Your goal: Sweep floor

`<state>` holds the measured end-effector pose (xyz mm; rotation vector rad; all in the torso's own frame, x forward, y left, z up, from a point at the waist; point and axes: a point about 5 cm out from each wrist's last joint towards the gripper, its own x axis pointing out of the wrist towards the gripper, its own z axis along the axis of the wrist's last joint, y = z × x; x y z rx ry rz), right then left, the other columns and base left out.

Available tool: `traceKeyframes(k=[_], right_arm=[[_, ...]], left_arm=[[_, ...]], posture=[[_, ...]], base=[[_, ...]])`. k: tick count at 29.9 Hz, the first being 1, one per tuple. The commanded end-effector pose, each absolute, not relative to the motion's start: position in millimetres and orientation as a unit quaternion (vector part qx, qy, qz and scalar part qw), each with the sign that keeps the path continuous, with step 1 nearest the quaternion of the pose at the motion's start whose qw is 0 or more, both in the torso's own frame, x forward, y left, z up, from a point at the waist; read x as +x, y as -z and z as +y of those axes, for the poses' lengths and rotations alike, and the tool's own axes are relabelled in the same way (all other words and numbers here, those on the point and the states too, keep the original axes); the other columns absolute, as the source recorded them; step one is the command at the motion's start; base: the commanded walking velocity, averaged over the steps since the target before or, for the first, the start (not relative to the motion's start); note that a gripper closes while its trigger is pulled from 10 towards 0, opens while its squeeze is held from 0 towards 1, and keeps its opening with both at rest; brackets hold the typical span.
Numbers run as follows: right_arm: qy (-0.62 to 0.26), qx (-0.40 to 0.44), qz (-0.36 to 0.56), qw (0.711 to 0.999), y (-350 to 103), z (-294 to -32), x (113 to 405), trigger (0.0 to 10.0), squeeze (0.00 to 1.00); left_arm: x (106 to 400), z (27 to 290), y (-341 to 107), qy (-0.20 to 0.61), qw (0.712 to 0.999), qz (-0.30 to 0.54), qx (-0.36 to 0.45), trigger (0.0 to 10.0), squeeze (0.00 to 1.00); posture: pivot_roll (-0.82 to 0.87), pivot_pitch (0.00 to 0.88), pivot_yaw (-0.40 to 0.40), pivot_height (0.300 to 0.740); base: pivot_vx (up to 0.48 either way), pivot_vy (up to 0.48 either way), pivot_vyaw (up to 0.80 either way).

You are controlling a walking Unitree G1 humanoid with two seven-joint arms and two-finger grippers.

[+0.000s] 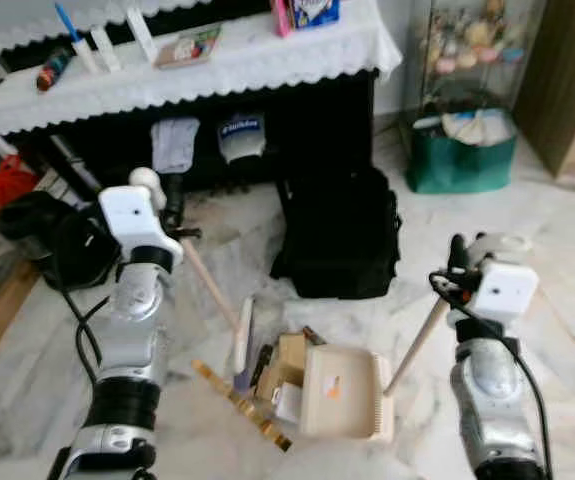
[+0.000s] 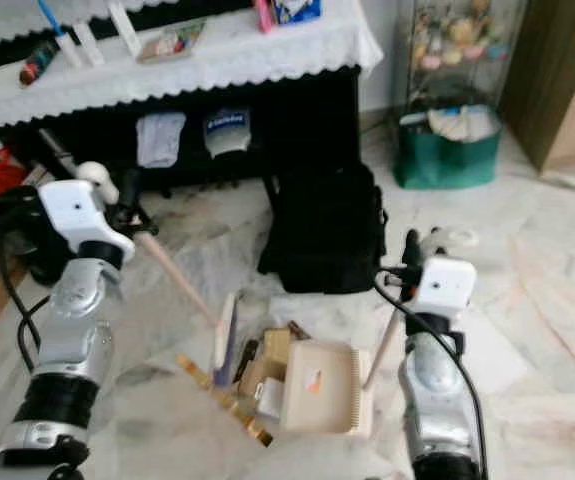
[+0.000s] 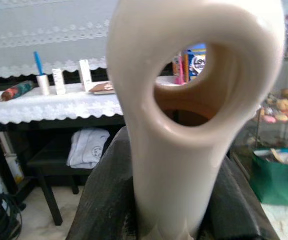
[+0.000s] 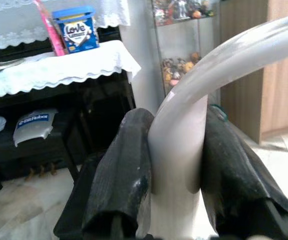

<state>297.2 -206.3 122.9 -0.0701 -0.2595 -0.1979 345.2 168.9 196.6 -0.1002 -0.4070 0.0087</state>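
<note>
Left wrist view puts us right at the left gripper [image 3: 166, 220], both black fingers [image 3: 101, 200] pinched on the looped cream end of the broom handle [image 3: 184, 100]. From the head camera, that handle [image 1: 210, 285] slants down and toward the robot's right to the broom head [image 1: 242, 335], which stands on edge on the marble floor [image 1: 567, 330]. Over on the other side, the right gripper [image 4: 176, 200] is clamped on the curved top of the dustpan handle [image 4: 184, 150]; its stick [image 1: 417, 345] angles down and toward the robot's left to the cream dustpan [image 1: 345, 392], lying flat just beside the broom head. Cardboard scraps [image 1: 282, 365] sit between the two, touching the pan's edge, and a gold strip [image 1: 242, 405] lies near them. Straight ahead a black backpack [image 1: 337, 235] stands close, against the dark cloth-covered table [image 1: 267, 55]. Open marble lies off to the robot's right, toward the green bag [image 1: 462, 160].
</note>
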Motion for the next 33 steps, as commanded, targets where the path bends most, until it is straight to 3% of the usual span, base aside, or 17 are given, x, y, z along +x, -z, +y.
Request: traceKeyframes(k=[1,10,26,33], right_arm=[[0.087,-0.03,-0.157,0.983,-136,-196,298,10.0,0.0],[0.13,-0.049,-0.162,0.977,-141,-210,290,10.0,0.0],[0.211,-0.104,-0.177,0.956,-175,-237,234,10.0,0.0],[0.196,-0.103,-0.12,0.968,-147,-235,231,10.0,0.0]], left_arm=[[341,184,-208,-0.027,0.971,-0.234,-0.038,10.0,0.0],[340,186,-207,-0.03,0.971,-0.233,-0.037,10.0,0.0],[338,186,-207,-0.03,0.971,-0.236,-0.038,10.0,0.0],[340,182,-201,-0.026,0.973,-0.225,-0.042,10.0,0.0]], posture=[[-0.12,0.07,0.204,0.74],[-0.12,0.074,0.2,0.74],[-0.13,0.083,0.19,0.74],[-0.14,0.078,0.191,0.74]], base=[[0.0,0.0,0.0],[0.0,0.0,0.0],[0.0,0.0,0.0],[0.0,0.0,0.0]])
